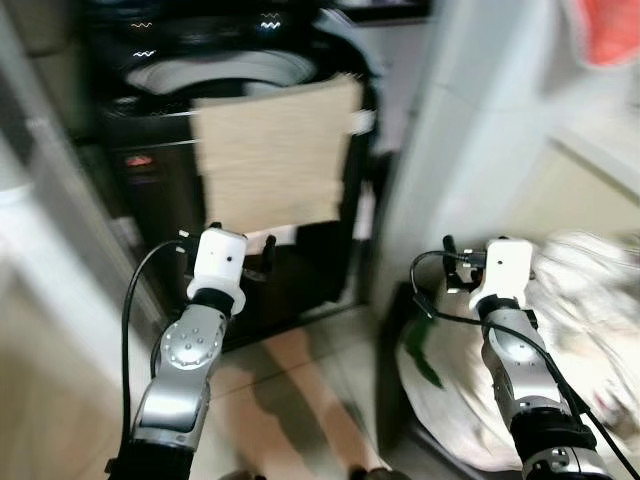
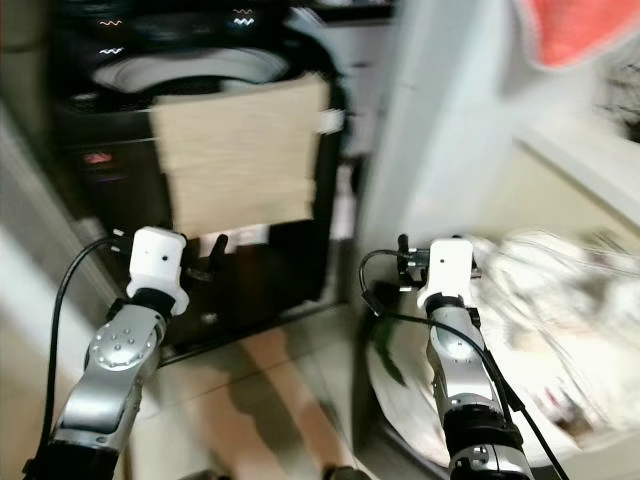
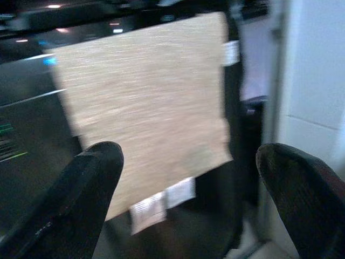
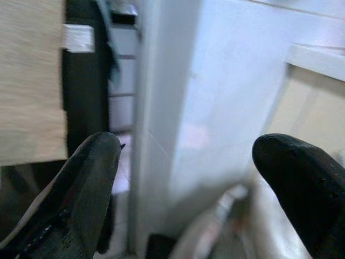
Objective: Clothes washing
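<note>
A black top-loading washing machine [image 1: 150, 140] stands ahead with its drum rim showing at the top. A beige cloth [image 1: 275, 155] with white labels hangs over its front edge. My left gripper [image 1: 240, 242] is held up in front of the machine, just below the cloth. In the left wrist view its fingers [image 3: 81, 194] stand wide apart with nothing between them. My right gripper [image 4: 186, 178] is open and empty, pointing at a white wall beside the machine. A white heap of laundry [image 1: 590, 330] lies to the right of my right arm.
A white wall or pillar [image 1: 470, 130] rises between the machine and the laundry heap. Something red [image 1: 605, 30] hangs at the top right. Tiled floor [image 1: 300, 400] lies between my arms. The whole picture is blurred.
</note>
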{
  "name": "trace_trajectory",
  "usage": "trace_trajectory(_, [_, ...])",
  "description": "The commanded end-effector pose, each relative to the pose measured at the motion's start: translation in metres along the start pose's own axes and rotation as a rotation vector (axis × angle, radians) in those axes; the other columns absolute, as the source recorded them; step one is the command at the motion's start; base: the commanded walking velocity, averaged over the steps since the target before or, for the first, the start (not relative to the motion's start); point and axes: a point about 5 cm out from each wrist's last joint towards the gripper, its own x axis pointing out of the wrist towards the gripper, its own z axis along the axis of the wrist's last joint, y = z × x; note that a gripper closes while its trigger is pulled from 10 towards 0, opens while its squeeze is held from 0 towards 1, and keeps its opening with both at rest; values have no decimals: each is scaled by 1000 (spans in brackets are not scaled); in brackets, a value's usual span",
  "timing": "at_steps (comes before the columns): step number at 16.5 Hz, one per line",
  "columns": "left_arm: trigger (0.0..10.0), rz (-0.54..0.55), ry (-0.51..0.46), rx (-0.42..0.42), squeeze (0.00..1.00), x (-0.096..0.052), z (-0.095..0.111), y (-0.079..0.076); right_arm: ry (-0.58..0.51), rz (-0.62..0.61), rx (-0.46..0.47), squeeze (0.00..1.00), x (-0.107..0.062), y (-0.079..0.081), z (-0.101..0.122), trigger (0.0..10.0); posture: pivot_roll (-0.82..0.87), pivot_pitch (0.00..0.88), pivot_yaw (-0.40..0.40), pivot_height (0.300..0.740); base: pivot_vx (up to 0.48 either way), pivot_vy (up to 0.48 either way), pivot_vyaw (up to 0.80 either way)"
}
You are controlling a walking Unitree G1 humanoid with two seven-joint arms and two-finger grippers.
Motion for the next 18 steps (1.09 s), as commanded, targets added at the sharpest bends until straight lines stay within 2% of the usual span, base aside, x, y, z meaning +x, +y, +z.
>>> trace_trajectory(1, [10000,-15,-10,1,0,4,3,-1,-31,33,21,0,5,5,7,10000,-61,0,-9,740,0,0,-731])
trace_trajectory(2, [10000,-23,-14,2,0,4,3,-2,-37,76,41,0,3,14,8,10000,-63,0,-12,740,0,0,-725])
trace_trajectory(4, [10000,-30,-18,4,0,5,3,-4,-33,105,61,0,1,23,7,10000,-62,0,-12,740,0,0,-722])
trace_trajectory(7, [10000,-31,-21,16,0,5,2,-3,-26,60,93,0,6,20,7,10000,-53,0,-13,740,0,0,-717])
trace_trajectory(9, [10000,-27,-21,19,0,5,2,-2,-87,3,0,0,15,8,23,10000,-50,0,-13,740,0,0,-716])
trace_trajectory(11, [10000,-28,-20,18,0,5,2,-3,-95,-13,-31,0,20,3,28,10000,-49,0,-12,740,0,0,-712])
trace_trajectory(12, [10000,-31,-20,19,0,6,2,-4,-61,-47,-37,0,25,-6,26,10000,-48,0,-11,740,0,0,-712])
trace_trajectory(14, [10000,-36,-24,20,0,7,3,-6,90,-80,-134,0,33,-18,12,10000,-49,0,-8,740,0,0,-644])
trace_trajectory(16, [10000,-44,-28,16,0,6,5,-8,167,-76,-221,0,42,-20,10,10000,-38,0,1,740,0,0,-375])
trace_trajectory(18, [10000,-54,-24,19,0,0,7,-9,181,-52,-245,0,50,-16,17,10000,-15,0,-1,740,0,0,0])
